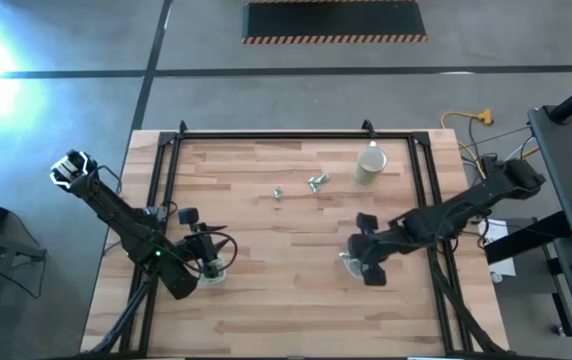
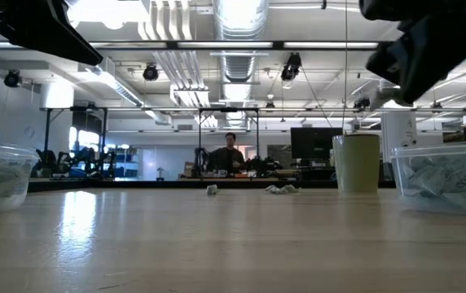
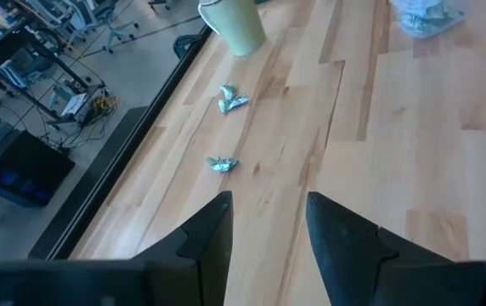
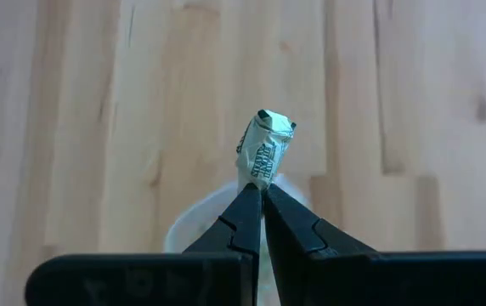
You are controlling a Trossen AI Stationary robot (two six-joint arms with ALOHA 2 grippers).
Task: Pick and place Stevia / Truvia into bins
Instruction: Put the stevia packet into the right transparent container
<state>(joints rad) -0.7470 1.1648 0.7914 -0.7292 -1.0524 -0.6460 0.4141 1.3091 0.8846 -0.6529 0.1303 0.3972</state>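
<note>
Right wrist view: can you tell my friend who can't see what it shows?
The right gripper pinches a crumpled green-and-white Stevia sachet in its shut jaws above the wooden table. A clear bin's rim shows below the sachet.

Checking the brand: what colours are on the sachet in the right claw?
White paper with dark green print on the sachet; the right wrist view shows it best.

On the counter (image 1: 266,270), one bin (image 1: 213,272) sits near the left front under the left hand (image 1: 209,262), and the other bin (image 1: 351,262) sits right of centre under the right hand (image 1: 368,250). Loose sachets (image 1: 316,182) lie farther back, left of a cup (image 1: 370,165).
</note>
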